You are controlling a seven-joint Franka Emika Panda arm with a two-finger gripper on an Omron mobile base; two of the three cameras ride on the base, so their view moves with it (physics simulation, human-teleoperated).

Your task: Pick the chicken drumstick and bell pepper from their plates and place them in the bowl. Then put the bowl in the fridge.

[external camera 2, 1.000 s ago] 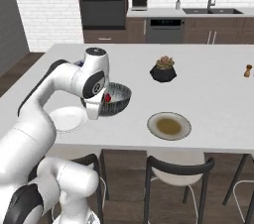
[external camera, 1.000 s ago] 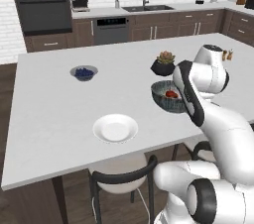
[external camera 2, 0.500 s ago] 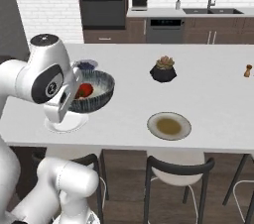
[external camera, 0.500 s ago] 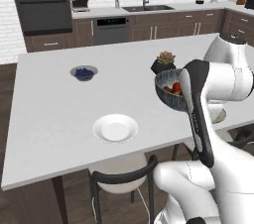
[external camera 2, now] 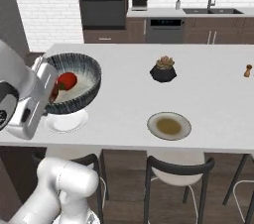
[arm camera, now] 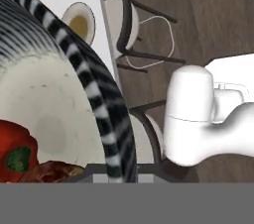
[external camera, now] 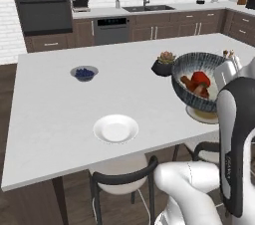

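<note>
My gripper is shut on the rim of the dark speckled bowl, holding it in the air above the counter's near edge. Inside the bowl lie the red bell pepper and the brown chicken drumstick. The hand view has the pepper and drumstick against the whitish inside. The white plate lies bare on the counter. The beige plate is bare too. The fridge is out of view.
A small bowl of blueberries and a black plant pot stand on the white island counter. A pepper mill is at the far right. Dark stools line the near edge. Oven and sink run along the back wall.
The arm has swung back toward the base with the bowl in its grip. The bowl has come nearer to the cameras, off the counter's middle to its near edge.
</note>
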